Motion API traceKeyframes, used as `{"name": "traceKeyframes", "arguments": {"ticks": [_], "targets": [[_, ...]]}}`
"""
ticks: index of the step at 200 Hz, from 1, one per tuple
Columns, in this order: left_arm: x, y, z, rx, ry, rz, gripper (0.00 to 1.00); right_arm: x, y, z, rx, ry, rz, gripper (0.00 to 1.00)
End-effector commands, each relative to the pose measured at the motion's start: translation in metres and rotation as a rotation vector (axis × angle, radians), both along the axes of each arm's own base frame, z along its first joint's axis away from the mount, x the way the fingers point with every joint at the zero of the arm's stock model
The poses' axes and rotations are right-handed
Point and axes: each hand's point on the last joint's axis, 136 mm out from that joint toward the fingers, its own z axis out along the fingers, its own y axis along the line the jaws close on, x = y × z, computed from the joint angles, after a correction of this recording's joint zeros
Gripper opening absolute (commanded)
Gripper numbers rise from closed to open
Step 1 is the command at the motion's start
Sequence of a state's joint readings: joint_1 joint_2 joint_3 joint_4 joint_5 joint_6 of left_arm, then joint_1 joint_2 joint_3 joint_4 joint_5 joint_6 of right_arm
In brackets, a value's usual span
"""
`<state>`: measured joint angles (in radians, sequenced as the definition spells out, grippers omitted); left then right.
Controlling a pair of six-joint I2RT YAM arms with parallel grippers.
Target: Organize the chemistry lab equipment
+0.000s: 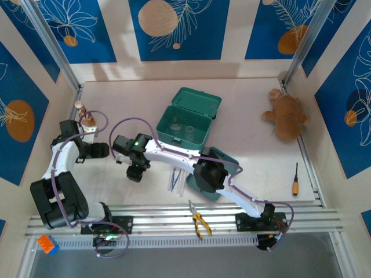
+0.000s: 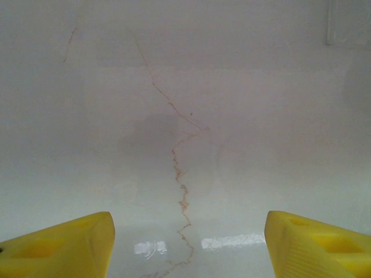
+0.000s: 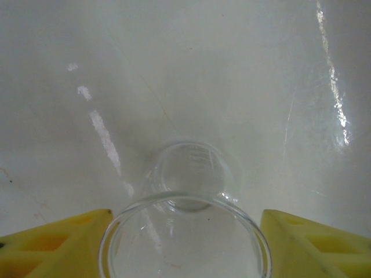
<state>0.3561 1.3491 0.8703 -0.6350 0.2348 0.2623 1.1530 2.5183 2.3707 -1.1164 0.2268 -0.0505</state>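
Note:
A clear glass beaker (image 3: 191, 174) stands upright on the white table, seen from above in the right wrist view. My right gripper (image 3: 185, 249) straddles it, one yellow finger against each side of its rim. From above, that gripper (image 1: 134, 171) sits left of centre and covers the beaker. My left gripper (image 2: 188, 249) is open over bare table, its fingers wide apart with nothing between them; it is at the table's left (image 1: 93, 149). Small glass flasks (image 1: 177, 126) sit inside an open green case (image 1: 200, 104). Slender tubes (image 1: 175, 179) lie near the front.
A teal tray (image 1: 229, 159) lies partly under the right arm. Yellow-handled pliers (image 1: 200, 223) rest on the front rail. A screwdriver (image 1: 295, 182) and a brown plush toy (image 1: 287, 119) lie at the right. A small brown bottle (image 1: 84, 116) is at the far left.

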Motion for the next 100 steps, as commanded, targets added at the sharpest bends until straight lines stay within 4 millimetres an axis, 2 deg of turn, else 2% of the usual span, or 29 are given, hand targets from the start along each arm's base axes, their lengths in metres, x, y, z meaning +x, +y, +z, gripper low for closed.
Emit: {"name": "traceKeyframes", "arguments": {"ticks": [1,100], "targets": [[-0.003,0.0,-0.005,-0.025,0.016,0.013,0.69,-0.002,0.001,0.008,0.015,0.023,0.008,0.64],[-0.003,-0.002,-0.007,-0.029,0.019,0.01,0.69,-0.002,-0.002,0.02,0.01,0.005,0.008,0.43]]}}
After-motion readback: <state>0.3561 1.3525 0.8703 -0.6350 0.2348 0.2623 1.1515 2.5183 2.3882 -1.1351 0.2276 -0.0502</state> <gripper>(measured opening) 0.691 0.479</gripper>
